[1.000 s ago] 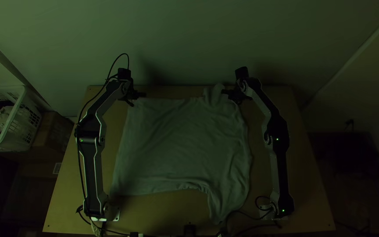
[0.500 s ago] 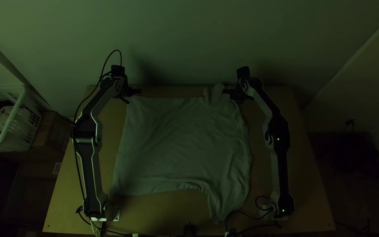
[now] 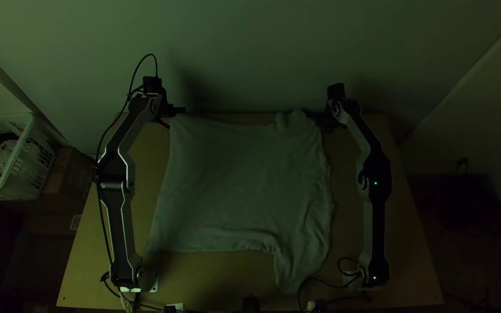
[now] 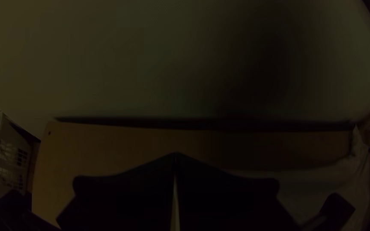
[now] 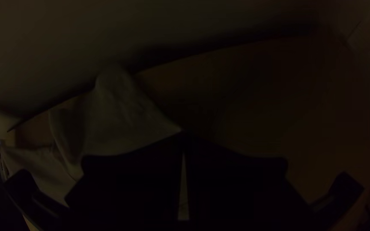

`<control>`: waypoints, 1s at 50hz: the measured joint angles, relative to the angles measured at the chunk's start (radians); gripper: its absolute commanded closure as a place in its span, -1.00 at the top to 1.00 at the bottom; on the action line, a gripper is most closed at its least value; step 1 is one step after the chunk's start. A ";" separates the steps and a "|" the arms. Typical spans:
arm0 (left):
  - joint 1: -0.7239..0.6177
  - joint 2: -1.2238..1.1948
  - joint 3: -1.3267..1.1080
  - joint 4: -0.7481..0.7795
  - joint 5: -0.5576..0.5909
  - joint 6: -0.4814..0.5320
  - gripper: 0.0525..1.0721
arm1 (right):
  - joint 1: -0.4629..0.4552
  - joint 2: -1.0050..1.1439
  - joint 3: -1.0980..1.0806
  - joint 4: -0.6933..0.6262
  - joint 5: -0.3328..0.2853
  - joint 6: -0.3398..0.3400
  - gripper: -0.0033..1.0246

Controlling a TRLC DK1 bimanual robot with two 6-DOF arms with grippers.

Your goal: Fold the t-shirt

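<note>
far side: left tool (image 3: 173, 112), right tool (image 3: 320, 117) (closed) grip t-shirt (image 3: 244, 185)

T-shirt (image 3: 244, 185) bits gripped by left pincer (image 3: 181, 109) and right pincer (image 3: 312, 116) hidden between fingers. Basket (image 3: 35, 148) cut off, top view's left edge.

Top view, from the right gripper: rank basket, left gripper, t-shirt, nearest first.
From the right gripper:
1. T-shirt: up against its fingertips
2. Left gripper: at the t-shirt's far-left corner
3. Basket: beyond the table's left side
</note>
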 measured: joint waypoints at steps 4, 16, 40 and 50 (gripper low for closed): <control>-0.002 0.002 0.026 0.014 0.000 0.000 -0.95 | -0.008 0.000 0.017 0.026 0.005 0.000 -0.95; 0.000 0.004 0.032 0.016 0.000 0.000 -0.95 | -0.026 -0.002 0.031 0.072 0.007 -0.018 -0.95; 0.033 0.003 -0.011 -0.077 0.015 0.000 -0.95 | -0.023 -0.129 -0.037 -0.023 0.007 -0.084 -0.95; 0.035 0.001 -0.038 -0.098 0.015 0.000 -0.95 | -0.009 -0.179 -0.131 -0.040 0.010 -0.090 -0.95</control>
